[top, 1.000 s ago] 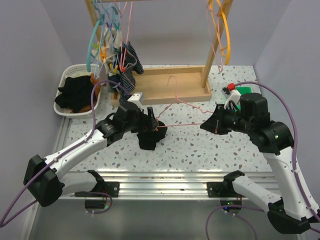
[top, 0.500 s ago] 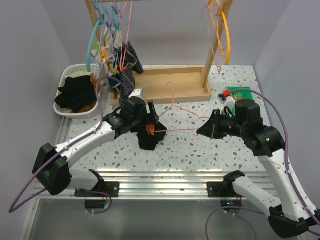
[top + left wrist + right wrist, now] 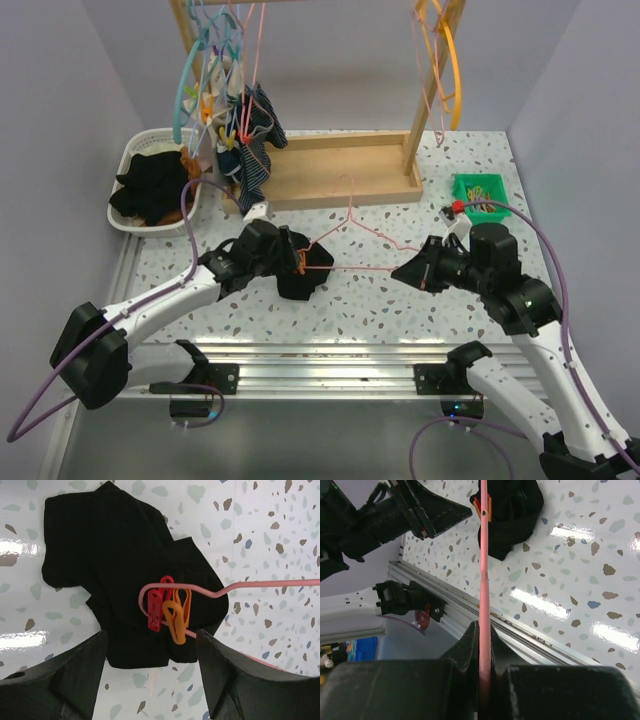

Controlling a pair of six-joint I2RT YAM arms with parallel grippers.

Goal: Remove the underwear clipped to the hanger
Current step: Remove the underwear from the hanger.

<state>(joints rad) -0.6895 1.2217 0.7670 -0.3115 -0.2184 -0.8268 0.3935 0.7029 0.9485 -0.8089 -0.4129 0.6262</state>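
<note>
White basket [image 3: 148,135]: well left of the left claw [image 3: 293,260], farther back.
Wooden tray [image 3: 330,165]: beyond both claws.
Green bin [image 3: 490,210]: behind the right claw [image 3: 405,271], to its right.
Striped garments [image 3: 255,145]: hanging beyond the left claw.

Over the last second the right gripper [image 3: 405,270], clamped on the pink hanger [image 3: 362,268], has drawn back toward 6 o'clock, baring the green tray [image 3: 480,190] that its arm had covered. The hanger's hook, earlier over the wooden base [image 3: 340,170], now lies at that base's near edge. The left gripper [image 3: 293,262] has sunk toward 7 o'clock, fingers spread beside the clips [image 3: 173,618] on the underwear [image 3: 297,284].
</note>
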